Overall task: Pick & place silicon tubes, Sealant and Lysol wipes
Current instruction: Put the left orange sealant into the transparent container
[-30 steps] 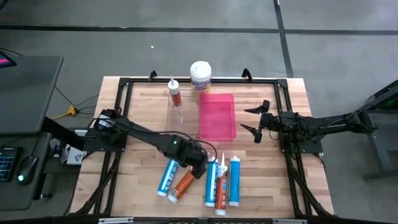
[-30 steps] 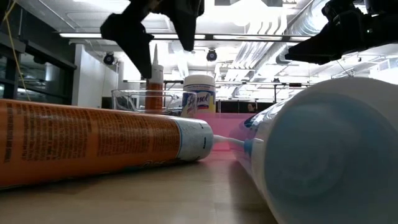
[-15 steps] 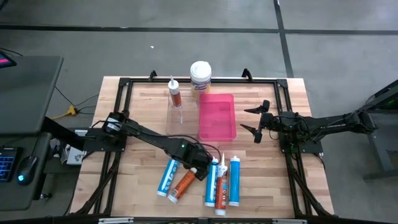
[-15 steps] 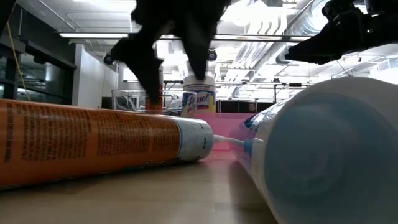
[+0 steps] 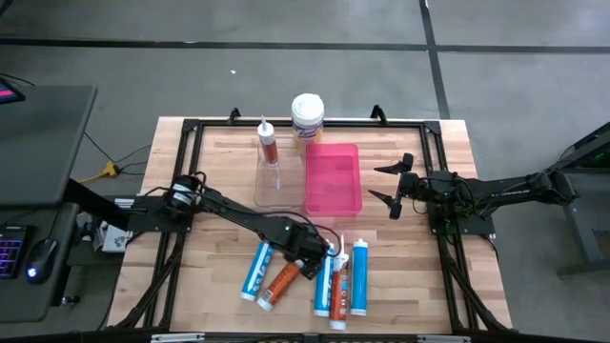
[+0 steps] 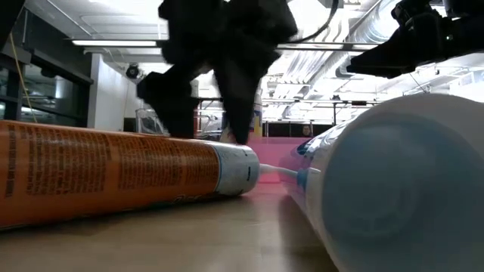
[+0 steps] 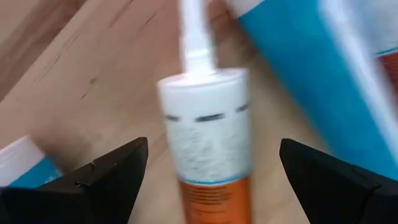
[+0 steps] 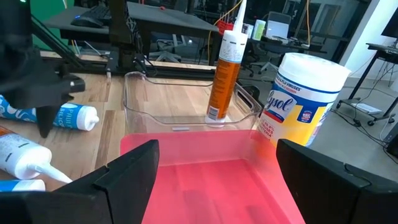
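My left pincer (image 5: 315, 264), jaws wide, has dropped over the last second onto the orange tube (image 7: 208, 168) lying on the table (image 5: 210, 238); it now straddles the tube, ready to close. The clear tray (image 5: 276, 186), pink tray (image 5: 333, 178) and wipes (image 5: 307, 119) stand beyond. My right pincer (image 5: 389, 183) waits wide beside the pink tray.

a grey concrete floor (image 5: 286, 76) crossed by dark seams surrounds the wooden table (image 5: 219, 238). a dark desk (image 5: 43, 143) stands beside it. bright ceiling lights (image 6: 318, 11) and pale ducts (image 6: 333, 53) hang overhead.
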